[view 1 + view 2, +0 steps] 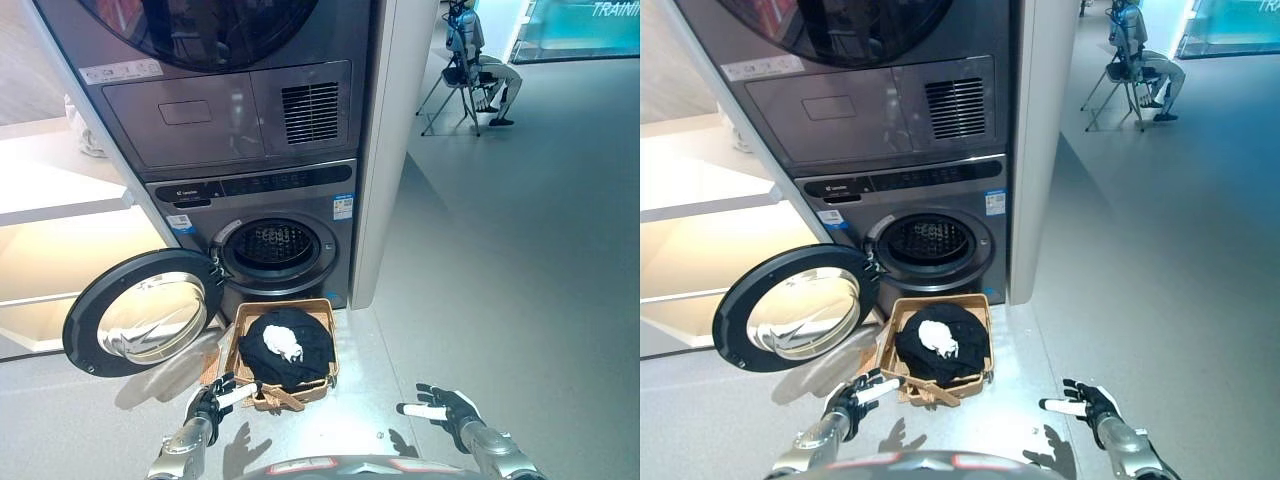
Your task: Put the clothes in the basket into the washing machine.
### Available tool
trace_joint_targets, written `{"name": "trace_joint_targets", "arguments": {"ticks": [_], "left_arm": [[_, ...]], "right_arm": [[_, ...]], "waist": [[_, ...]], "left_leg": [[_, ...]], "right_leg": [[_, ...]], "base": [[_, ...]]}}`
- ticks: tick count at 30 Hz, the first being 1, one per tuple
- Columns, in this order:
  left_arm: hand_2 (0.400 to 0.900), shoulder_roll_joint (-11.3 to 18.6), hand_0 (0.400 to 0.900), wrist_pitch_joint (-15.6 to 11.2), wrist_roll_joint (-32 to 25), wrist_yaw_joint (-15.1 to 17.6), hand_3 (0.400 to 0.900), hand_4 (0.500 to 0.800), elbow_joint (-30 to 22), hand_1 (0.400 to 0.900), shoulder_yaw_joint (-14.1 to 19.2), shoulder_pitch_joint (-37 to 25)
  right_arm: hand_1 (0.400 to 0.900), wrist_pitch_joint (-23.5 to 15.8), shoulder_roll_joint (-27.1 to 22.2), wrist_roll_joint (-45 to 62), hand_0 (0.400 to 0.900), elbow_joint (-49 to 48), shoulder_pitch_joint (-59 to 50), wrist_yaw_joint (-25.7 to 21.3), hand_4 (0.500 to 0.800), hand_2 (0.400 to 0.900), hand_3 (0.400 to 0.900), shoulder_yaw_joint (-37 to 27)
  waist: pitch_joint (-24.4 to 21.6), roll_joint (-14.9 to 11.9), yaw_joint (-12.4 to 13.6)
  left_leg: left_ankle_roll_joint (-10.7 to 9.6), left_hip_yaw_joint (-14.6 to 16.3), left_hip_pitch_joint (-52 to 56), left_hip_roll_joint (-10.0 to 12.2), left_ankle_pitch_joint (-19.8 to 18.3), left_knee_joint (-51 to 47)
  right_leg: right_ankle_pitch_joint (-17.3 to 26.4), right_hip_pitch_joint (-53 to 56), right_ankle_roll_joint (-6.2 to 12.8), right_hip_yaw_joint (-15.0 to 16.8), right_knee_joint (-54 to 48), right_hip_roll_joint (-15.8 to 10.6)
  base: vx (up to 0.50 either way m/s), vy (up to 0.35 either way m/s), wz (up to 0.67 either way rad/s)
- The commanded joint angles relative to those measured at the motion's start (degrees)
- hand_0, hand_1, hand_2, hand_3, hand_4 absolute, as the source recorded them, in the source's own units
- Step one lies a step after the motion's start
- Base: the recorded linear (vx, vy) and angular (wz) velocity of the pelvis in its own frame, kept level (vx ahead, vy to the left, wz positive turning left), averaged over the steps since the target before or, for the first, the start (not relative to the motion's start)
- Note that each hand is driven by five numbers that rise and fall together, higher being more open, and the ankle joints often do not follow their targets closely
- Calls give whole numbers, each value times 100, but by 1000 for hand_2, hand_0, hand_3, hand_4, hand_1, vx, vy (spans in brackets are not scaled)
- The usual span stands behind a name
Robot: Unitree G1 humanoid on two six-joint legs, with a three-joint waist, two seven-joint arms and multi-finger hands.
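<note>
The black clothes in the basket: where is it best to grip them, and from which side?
Probably the raised middle of the black clothes, from above: they lie heaped in the open-topped basket, whose walls block the sides. The left hand is nearer.

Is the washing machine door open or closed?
Open. The round door is swung out to the left of the washing machine, so you can see into the dark drum. The basket of clothes sits right below it.
</note>
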Motion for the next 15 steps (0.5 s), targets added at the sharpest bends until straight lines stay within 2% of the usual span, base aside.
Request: {"name": "trace_joint_targets", "arguments": {"ticks": [1, 5, 6, 9, 11, 13, 15], "left_arm": [[900, 331, 900, -366, 245, 115, 900, 800, 296, 900, 74, -613], [900, 330, 900, -365, 261, 97, 900, 800, 280, 900, 74, -588], [900, 333, 900, -373, 262, 82, 900, 800, 265, 900, 82, -579], [900, 340, 900, -380, 263, 23, 900, 800, 183, 900, 38, -560], [900, 361, 900, -367, 297, -1, 900, 800, 123, 900, 13, -569], [900, 402, 900, -332, 335, -13, 900, 800, -32, 900, -23, -599], [900, 445, 900, -294, 379, -53, 900, 800, -119, 900, -57, -628]], "right_arm": [[900, -291, 83, 117, 900, -39, -294, -28, 800, 900, 900, 126], [900, -283, 84, 113, 900, -38, -317, -14, 800, 900, 900, 103], [900, -282, 77, 110, 900, -34, -337, 9, 800, 900, 900, 91], [900, -281, 61, 88, 900, -32, -299, 36, 800, 900, 900, 52], [900, -276, 54, 83, 900, -52, -242, 42, 800, 900, 900, 25], [900, -283, 39, 118, 900, -104, -222, 22, 800, 900, 900, -4], [900, -293, 42, 178, 900, -144, -148, 9, 800, 900, 900, -54]], "waist": [[-94, -440, 55], [-76, -450, 74], [-55, -461, 81], [-29, -425, 63], [56, -398, 17], [220, -322, -26], [320, -252, -80]], "left_leg": [[8, 192, -243, -136, -207, 177], [103, 225, -348, -306, -319, 378], [184, 266, -417, -468, -419, 564], [327, 241, -468, -715, -533, 752], [440, 188, -449, -859, -570, 838], [544, 162, -433, -955, -596, 967], [577, 134, -348, -974, -662, 1051]], "right_leg": [[184, -143, 629, 33, 452, -719], [248, -227, 716, 114, 584, -891], [344, -321, 783, 206, 761, -1051], [411, -572, 820, 369, 1359, -1278], [760, -932, 714, 552, 2134, -1402], [1104, -1275, 590, 550, 2851, -1441], [1069, -1496, 516, 475, 3301, -1397]], "base": [[5, 109, -8], [-2, 140, -9], [-7, 209, -9], [-5, 269, 2], [-37, 285, 17], [-33, 284, 18], [60, 218, 24]]}}
